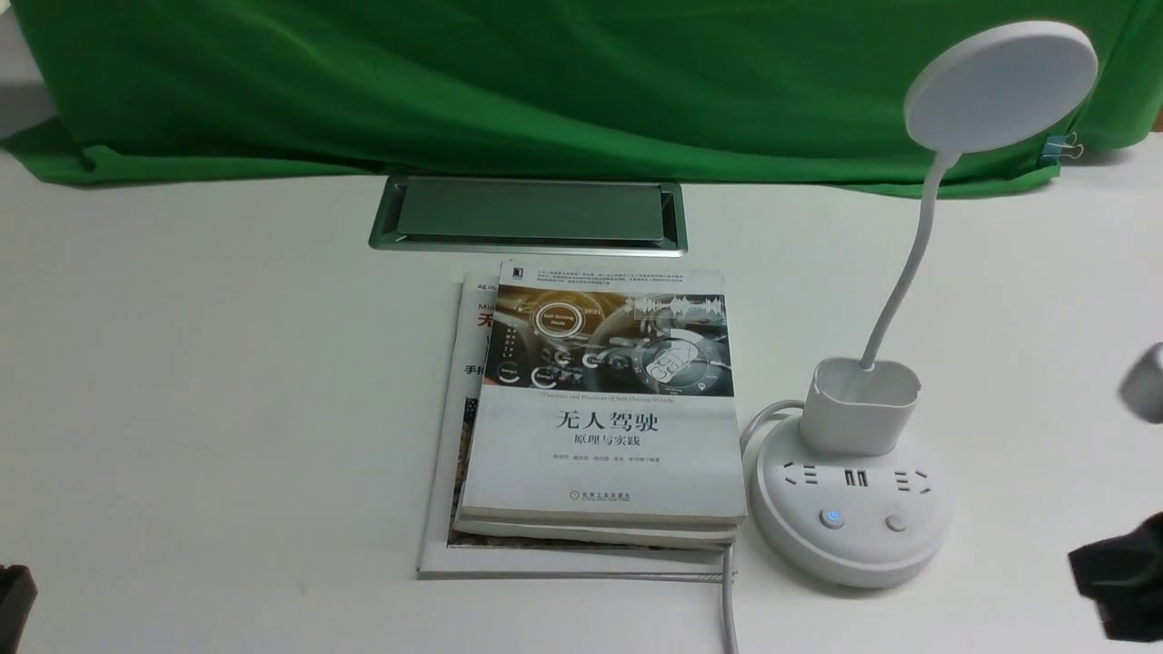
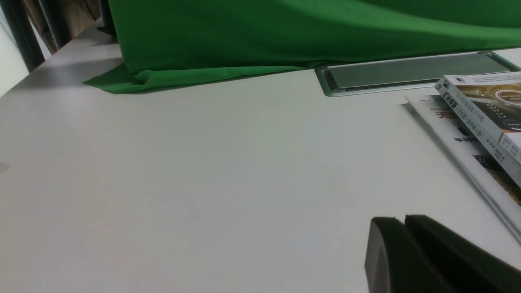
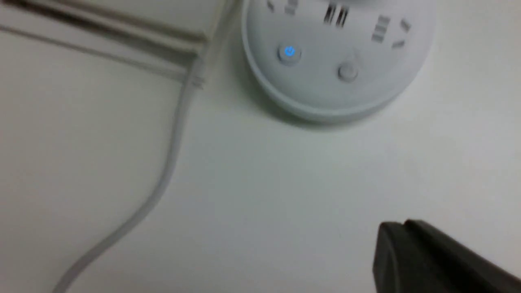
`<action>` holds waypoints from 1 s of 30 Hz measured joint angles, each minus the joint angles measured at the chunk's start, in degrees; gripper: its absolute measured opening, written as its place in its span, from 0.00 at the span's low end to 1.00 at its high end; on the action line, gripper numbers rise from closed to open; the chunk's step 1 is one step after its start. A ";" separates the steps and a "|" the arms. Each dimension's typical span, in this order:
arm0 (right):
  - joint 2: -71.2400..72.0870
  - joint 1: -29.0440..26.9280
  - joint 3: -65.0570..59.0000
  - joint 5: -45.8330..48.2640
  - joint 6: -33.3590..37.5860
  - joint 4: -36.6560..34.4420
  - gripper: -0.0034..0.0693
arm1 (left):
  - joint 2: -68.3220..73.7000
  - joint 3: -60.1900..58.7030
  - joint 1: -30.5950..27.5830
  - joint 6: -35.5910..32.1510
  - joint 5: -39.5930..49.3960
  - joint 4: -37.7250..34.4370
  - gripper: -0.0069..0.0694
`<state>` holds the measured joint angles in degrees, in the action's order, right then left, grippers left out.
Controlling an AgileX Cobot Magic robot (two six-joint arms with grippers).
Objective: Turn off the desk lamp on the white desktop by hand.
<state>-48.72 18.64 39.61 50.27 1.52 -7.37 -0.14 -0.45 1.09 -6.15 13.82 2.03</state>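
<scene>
A staged office-like workspace: white table (image 1: 182,409) with a silver-framed hatch (image 1: 527,213), stacked textbooks (image 1: 604,436), a desk lamp (image 1: 859,409), and a green cloth backdrop (image 1: 454,73) draped behind.

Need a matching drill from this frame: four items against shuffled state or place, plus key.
Items
1. left button on the desk lamp
2. right button on the desk lamp
3. books
4. hatch

States and places
A. silver-framed, set into the white desktop near the green cloth
B. lit blue
C. stacked, left of the lamp's base
D. unlit

Pairs: 1-B, 2-D, 3-C, 4-A
</scene>
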 joint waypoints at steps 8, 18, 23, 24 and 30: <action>9.31 0.00 -0.30 -3.18 0.84 2.41 0.11 | 0.00 0.00 0.00 0.00 0.00 0.00 0.12; 29.23 -7.72 -21.76 -29.11 6.29 2.98 0.10 | 0.00 0.00 0.00 0.00 0.00 -0.01 0.12; 41.89 -10.65 -35.50 -37.15 7.08 2.98 0.10 | 0.00 0.00 0.00 0.00 0.00 -0.01 0.12; 43.34 -10.70 -37.37 -37.46 7.07 2.98 0.10 | 0.00 0.00 0.00 0.00 0.00 -0.01 0.12; 48.52 -10.85 -40.01 -36.88 7.14 2.98 0.10 | 0.00 0.00 0.00 0.00 -0.06 -0.01 0.12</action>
<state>-0.20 7.79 -0.40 13.38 8.66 -4.39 -0.14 -0.45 1.09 -6.15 13.76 2.02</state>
